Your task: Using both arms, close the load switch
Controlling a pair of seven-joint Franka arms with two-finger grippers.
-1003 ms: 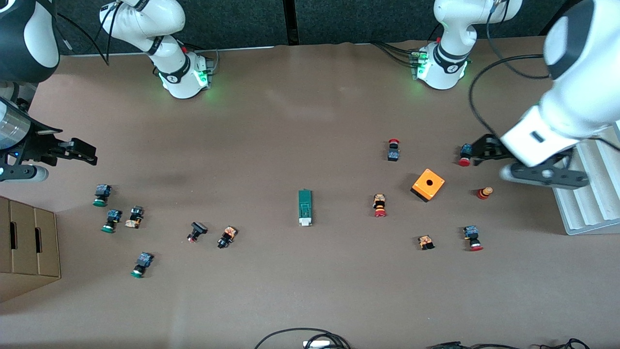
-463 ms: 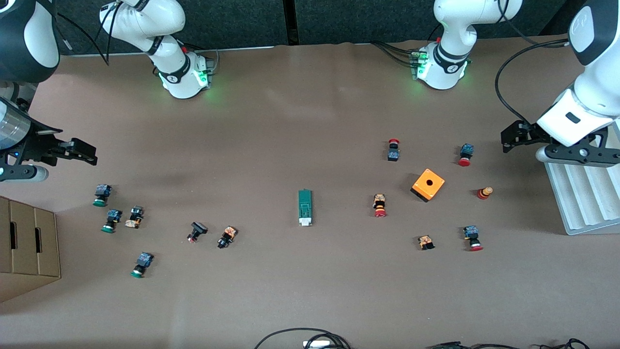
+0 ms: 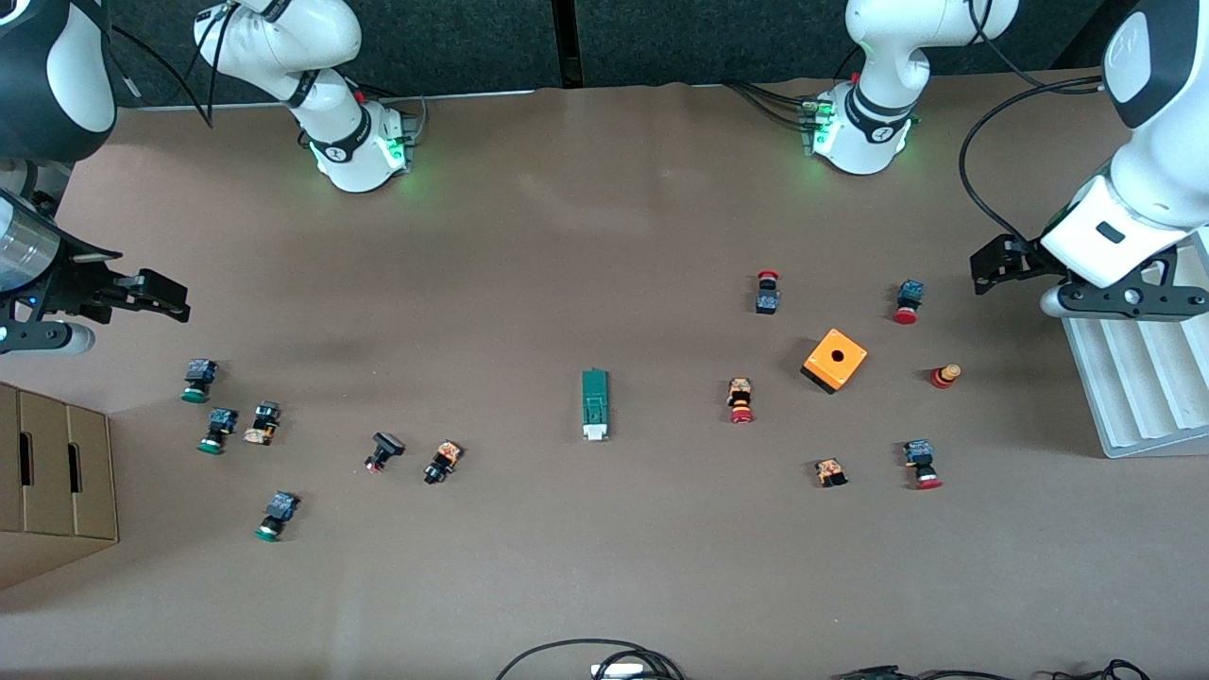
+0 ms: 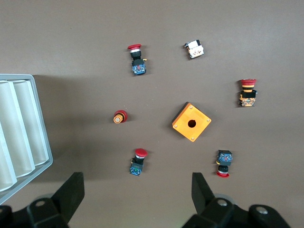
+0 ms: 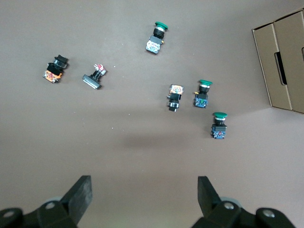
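Note:
The load switch (image 3: 594,404), a narrow dark-green block, lies flat in the middle of the table with its white tab end nearer the front camera. It does not show in either wrist view. My left gripper (image 3: 988,265) hangs open over the table at the left arm's end, by the white tray, far from the switch. In the left wrist view the left gripper (image 4: 137,183) has nothing between its fingers. My right gripper (image 3: 166,296) hangs open over the right arm's end of the table. The right gripper (image 5: 144,183) is likewise empty in its wrist view.
An orange cube with a hole (image 3: 835,359) and several red-capped push buttons lie toward the left arm's end. Green-capped buttons (image 3: 196,380) and other small parts lie toward the right arm's end. A ribbed white tray (image 3: 1138,378) and a cardboard box (image 3: 55,472) stand at the table's two ends.
The left arm has swung away from over the red button and the orange cube toward the white tray, then nearly stopped. The right arm has not moved.

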